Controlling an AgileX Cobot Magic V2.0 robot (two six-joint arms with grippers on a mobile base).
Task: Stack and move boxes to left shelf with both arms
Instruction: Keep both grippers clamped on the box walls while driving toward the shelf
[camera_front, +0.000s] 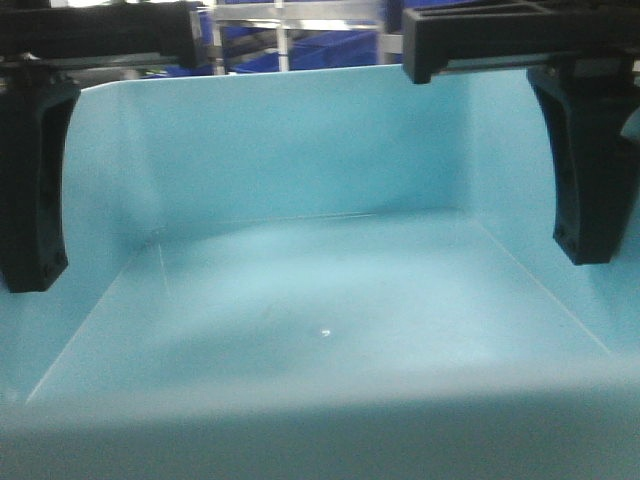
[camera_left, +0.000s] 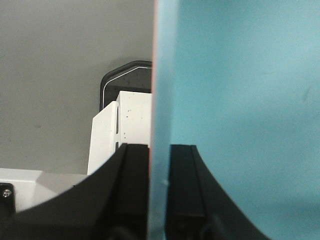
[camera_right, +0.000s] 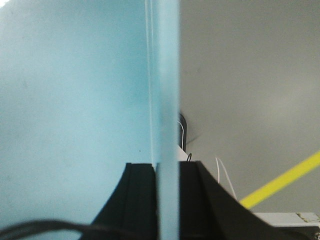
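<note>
Blue box (camera_front: 320, 300) sits between both hands, open top up, long axis seemingly hand to hand. Left hand (camera_left: 159, 150) is clenched on its left wall, with the wall's own edge showing as a thin pinkish line. Right hand (camera_right: 166, 167) is clenched on the right wall. Smooth plastic, rounded corners. Steel rack (camera_front: 282, 30) lies ahead.

Front-facing view: very near, just above the near rim of the light blue box (camera_front: 300, 150), facing forward into its hollow. Left wrist view: close behind the left gripper (camera_left: 160, 155), sighting along the box wall pinched there, edge-on. Right wrist view: the same, behind the right gripper (camera_right: 167, 170). Shared by all three: the box's blue inside.
</note>
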